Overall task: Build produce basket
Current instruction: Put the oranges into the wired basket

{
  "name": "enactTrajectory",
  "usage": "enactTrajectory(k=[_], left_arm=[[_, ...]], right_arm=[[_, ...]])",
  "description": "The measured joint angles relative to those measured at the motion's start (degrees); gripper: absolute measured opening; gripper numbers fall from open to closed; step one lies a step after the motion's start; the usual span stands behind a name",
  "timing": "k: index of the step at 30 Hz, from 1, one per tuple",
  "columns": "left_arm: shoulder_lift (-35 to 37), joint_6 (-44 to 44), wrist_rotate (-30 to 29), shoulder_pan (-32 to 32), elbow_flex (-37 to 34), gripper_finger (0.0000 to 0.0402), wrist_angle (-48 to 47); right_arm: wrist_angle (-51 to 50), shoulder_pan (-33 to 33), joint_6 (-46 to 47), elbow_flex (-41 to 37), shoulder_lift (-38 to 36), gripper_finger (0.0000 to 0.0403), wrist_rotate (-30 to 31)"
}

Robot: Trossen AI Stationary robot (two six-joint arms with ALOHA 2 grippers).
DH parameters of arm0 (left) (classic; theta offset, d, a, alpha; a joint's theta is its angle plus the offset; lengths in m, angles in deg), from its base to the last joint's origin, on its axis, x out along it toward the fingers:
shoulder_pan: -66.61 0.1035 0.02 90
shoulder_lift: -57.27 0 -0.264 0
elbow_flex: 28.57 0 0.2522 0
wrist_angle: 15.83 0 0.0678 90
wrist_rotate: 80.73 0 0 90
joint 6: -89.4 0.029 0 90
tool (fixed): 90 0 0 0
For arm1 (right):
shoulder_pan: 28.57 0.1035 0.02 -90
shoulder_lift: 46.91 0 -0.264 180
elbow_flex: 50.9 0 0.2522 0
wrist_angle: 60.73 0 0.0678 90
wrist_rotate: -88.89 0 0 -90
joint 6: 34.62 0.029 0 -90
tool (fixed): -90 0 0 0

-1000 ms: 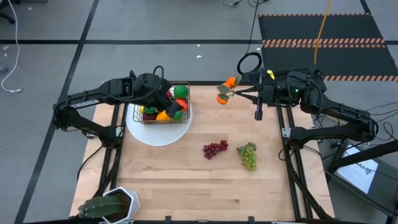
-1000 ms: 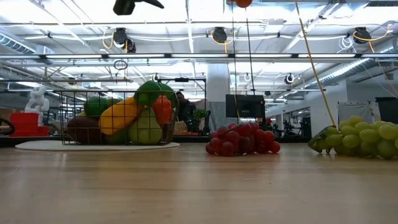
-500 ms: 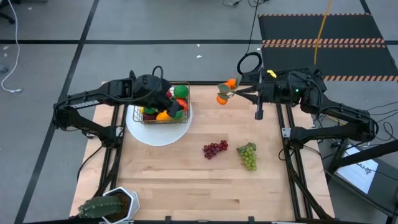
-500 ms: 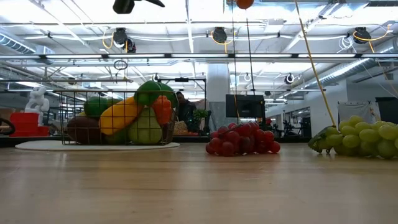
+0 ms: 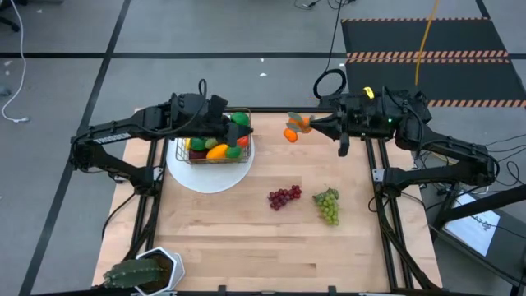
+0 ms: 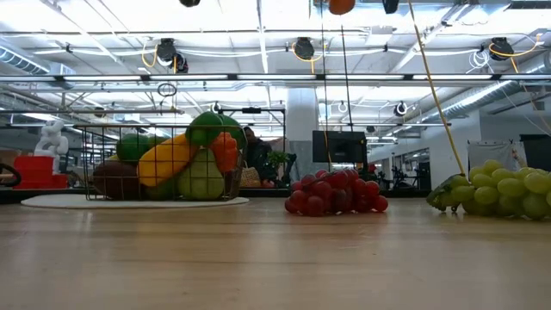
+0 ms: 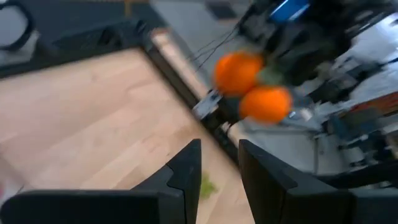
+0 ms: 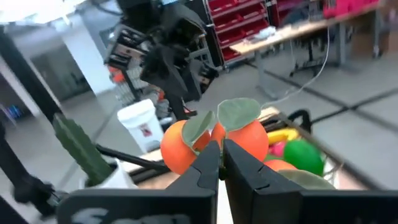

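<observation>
Dark wire basket [image 5: 218,141], filled with produce [image 5: 217,151], is sitting on a white plate [image 5: 210,176] near the table's [image 5: 238,238] far-left corner. The left gripper [image 5: 233,134] is hovering over it, jaws slightly parted and empty. Near the far edge, the right gripper [image 5: 311,125] is clenching leafy oranges [image 5: 292,130] aloft.

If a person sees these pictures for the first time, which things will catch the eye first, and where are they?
Most striking is the pair of oranges with green leaves, held in the air by the right tool above the table's far edge. Next is the wire basket, full of bright produce, on a white plate under the left tool. Red grapes and green grapes lie mid-table.
</observation>
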State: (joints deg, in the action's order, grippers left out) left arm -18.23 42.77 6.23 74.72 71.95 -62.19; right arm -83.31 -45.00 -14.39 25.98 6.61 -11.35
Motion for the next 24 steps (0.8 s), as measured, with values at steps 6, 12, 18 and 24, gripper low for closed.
enactTrajectory(k=[6,12,18,24], left_arm=[[-1.52,7.81,-2.75,-3.16,0.03,0.0107,10.70],[-5.51,14.80,-8.68,-7.17,0.02,0.0116,15.47],[-10.49,22.43,-13.52,-10.27,0.00,0.0182,20.10],[-14.73,33.62,-20.31,-12.13,0.00,0.0240,23.19]], right_arm=[[-0.34,-0.13,15.72,0.00,2.12,0.0006,5.43],[-1.07,-0.13,29.40,0.00,5.59,0.0006,5.64],[-1.31,-0.11,43.08,0.00,8.92,0.0006,5.52],[-1.33,-0.11,46.47,0.00,10.88,0.0006,2.09]])
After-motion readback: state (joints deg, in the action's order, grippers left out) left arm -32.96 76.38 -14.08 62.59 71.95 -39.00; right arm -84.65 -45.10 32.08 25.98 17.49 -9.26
